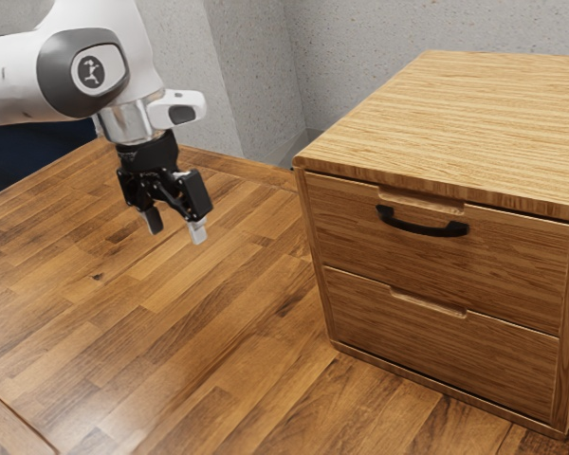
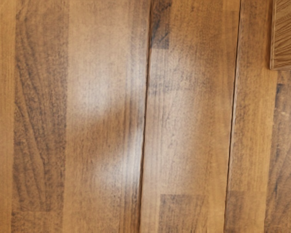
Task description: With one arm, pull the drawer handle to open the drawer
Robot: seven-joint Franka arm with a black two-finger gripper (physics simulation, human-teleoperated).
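A wooden cabinet (image 1: 455, 123) with two drawers stands on the exterior view's right. The upper drawer (image 1: 436, 256) carries a black handle (image 1: 422, 226) and sits flush with the cabinet front. The lower drawer (image 1: 441, 332) has only a notch in its top edge. My gripper (image 1: 175, 226) hangs above the table to the exterior view's left of the cabinet, pointing down, well apart from the handle. It is open with nothing between its fingers. In the wrist view, a corner of the cabinet (image 2: 287, 34) lies beside bare tabletop planks.
The wooden table (image 1: 152, 322) stretches under and around my hand. A grey wall (image 1: 360, 47) rises behind the cabinet. The table's front edge (image 1: 19, 417) runs at the exterior view's lower left.
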